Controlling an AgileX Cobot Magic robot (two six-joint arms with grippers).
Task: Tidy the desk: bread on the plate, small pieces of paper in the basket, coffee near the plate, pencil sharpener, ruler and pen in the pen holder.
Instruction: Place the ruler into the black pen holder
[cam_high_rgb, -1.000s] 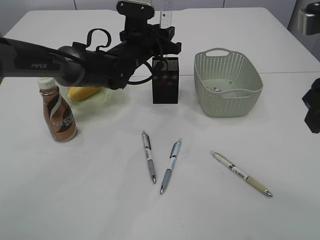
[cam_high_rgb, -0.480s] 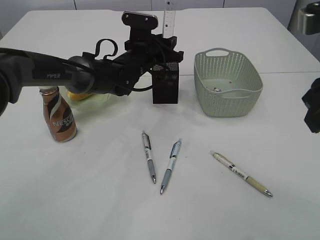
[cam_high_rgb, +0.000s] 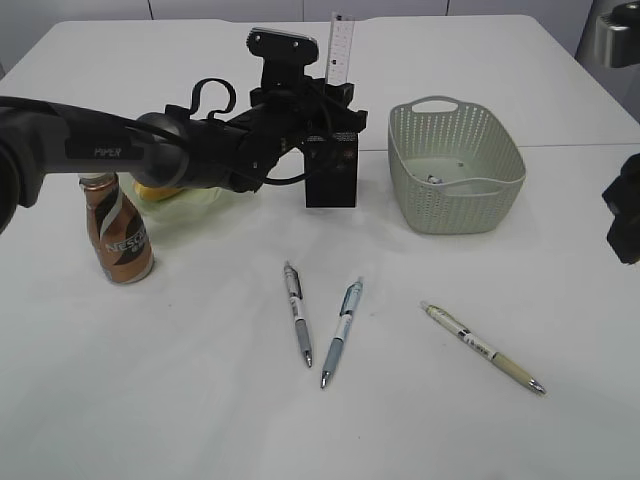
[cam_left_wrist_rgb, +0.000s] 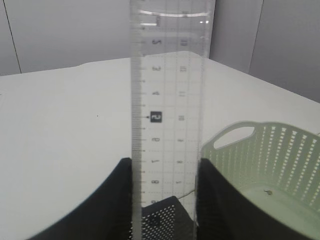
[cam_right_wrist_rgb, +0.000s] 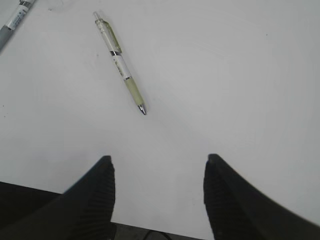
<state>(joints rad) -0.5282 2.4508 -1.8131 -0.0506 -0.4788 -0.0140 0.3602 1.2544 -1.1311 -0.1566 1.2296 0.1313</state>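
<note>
The step in hand is judged to be the stowing of the ruler (cam_left_wrist_rgb: 169, 100) in the pen holder (cam_high_rgb: 330, 168). The ruler is held upright between the jaws of the left gripper (cam_left_wrist_rgb: 165, 200), which are clenched on its two long edges. The mouth of the pen holder is seen directly below the jaws, around the ruler's lower end. For the next move, release of the ruler is called for, now that its end is inside the cup.

The basket (cam_high_rgb: 455, 165) is located right of the left jaws. The right gripper (cam_right_wrist_rgb: 157, 200) is held released over bare desk (cam_right_wrist_rgb: 240, 75), nothing between its jaws; a cream pen (cam_right_wrist_rgb: 120, 62) is seen ahead of them, well apart. The surface is plain white; grey wall panels are seen behind.
</note>
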